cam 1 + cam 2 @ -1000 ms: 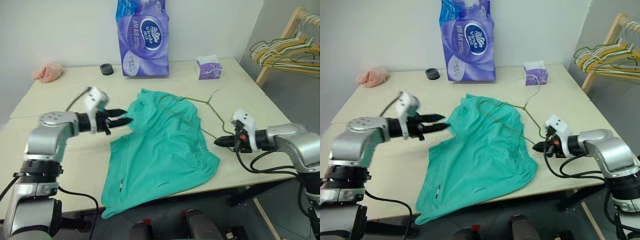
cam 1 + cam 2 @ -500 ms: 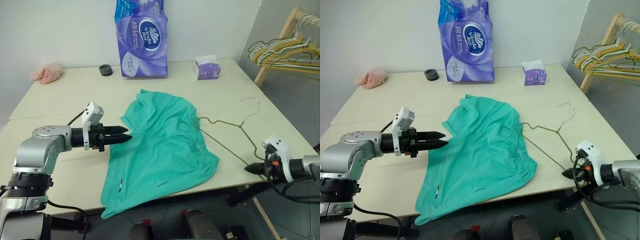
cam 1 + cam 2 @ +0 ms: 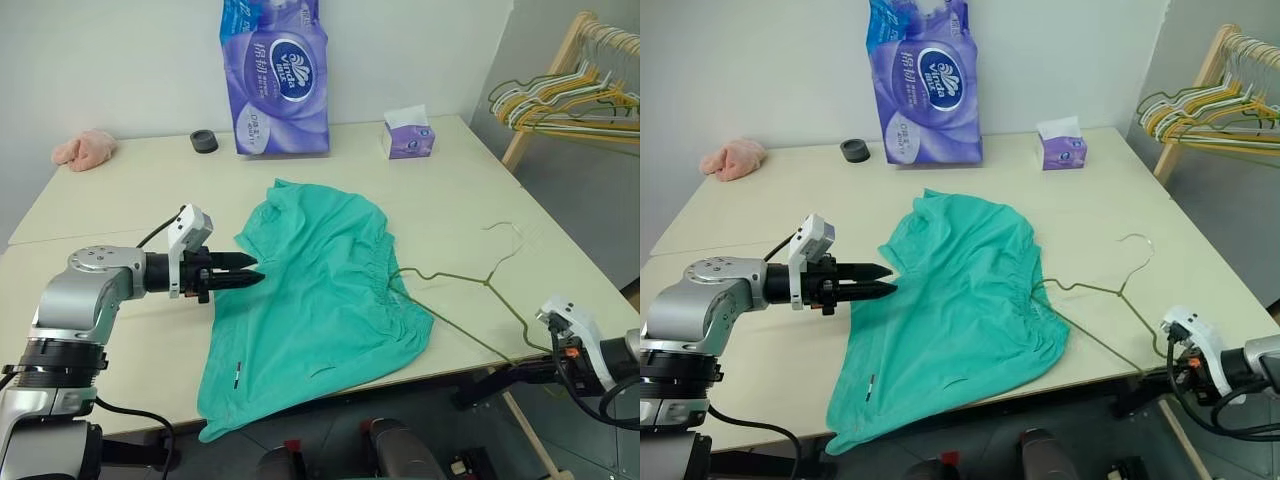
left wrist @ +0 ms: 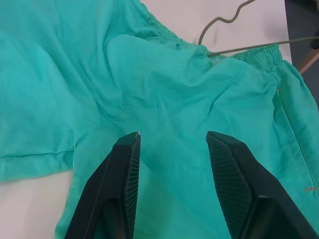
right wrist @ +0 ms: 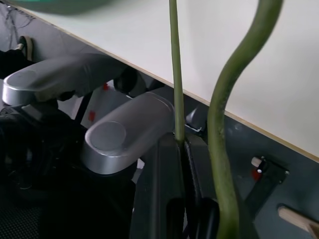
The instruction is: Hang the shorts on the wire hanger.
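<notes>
The teal-green shorts [image 3: 310,300] lie spread on the table, one leg hanging over the near edge. My left gripper [image 3: 258,270] hovers at their left edge, pointing across them. Its fingers [image 4: 127,169] are open over the fabric with nothing between them. The wire hanger [image 3: 470,285] lies to the right of the shorts with its hook [image 3: 1137,245] towards the far side. One end runs in at the elastic waistband [image 4: 207,50] and is hidden there. Just off the table's right front edge, my right gripper [image 3: 540,372] is shut on the hanger's wire [image 5: 175,74].
A purple tissue pack [image 3: 272,80], a small tissue box [image 3: 407,135], a black tape roll [image 3: 204,141] and a pink cloth lump [image 3: 82,148] sit along the far side. A wooden rack of several hangers [image 3: 570,95] stands beyond the table's right edge.
My right gripper has pulled back and rightwards past the table edge, dragging the hanger out from the shorts. My left gripper has come down a little and towards the near side.
</notes>
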Motion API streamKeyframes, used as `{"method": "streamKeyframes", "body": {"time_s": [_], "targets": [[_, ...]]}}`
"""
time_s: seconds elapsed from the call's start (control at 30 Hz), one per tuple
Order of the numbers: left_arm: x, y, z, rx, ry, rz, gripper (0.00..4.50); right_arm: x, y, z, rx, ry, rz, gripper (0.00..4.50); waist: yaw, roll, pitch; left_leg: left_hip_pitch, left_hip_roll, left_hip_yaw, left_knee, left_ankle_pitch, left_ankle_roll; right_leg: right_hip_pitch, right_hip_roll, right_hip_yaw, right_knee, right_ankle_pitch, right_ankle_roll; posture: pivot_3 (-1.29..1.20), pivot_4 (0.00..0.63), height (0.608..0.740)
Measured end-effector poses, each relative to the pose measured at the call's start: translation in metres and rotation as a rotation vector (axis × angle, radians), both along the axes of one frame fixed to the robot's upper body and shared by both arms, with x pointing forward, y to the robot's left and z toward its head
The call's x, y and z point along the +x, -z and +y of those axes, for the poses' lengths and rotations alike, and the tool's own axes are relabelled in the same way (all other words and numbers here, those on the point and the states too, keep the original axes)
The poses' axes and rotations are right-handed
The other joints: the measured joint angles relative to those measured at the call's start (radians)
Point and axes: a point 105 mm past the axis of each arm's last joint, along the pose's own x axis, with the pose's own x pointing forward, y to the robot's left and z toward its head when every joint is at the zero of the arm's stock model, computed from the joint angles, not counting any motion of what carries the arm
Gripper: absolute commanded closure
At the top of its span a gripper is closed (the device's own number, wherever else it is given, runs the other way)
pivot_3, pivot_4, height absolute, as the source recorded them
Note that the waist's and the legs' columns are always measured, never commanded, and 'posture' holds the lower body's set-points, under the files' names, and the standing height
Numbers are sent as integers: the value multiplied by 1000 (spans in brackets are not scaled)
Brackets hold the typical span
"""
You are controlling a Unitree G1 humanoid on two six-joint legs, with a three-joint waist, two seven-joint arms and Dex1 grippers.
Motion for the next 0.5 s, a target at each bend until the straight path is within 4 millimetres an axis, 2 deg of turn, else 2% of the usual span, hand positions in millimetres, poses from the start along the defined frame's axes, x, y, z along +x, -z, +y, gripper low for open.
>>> {"method": "streamKeyframes", "body": {"time_s": [0.1, 0.27, 0.5], "targets": [[1, 1, -1, 7, 2, 1, 2284, 9, -4, 13, 55, -8, 0, 4500, 0, 0, 0, 0, 0, 0, 0, 0, 0, 0, 0, 0, 0, 0, 0, -253, 88, 740], [2, 0, -2, 15, 5, -12, 2284, 24, -9, 23, 102, 19, 34, 4500, 0, 0, 0, 0, 0, 0, 0, 0, 0, 0, 0, 0, 0, 0, 0, -242, 86, 740], [4, -1, -1, 24, -5, -26, 2284, 29, 4, 19, 81, 74, 149, 4500, 3, 0, 0, -1, -1, 0, 0, 0, 0, 0, -1, 0, 0, 0, 0, -220, 85, 740]]}}
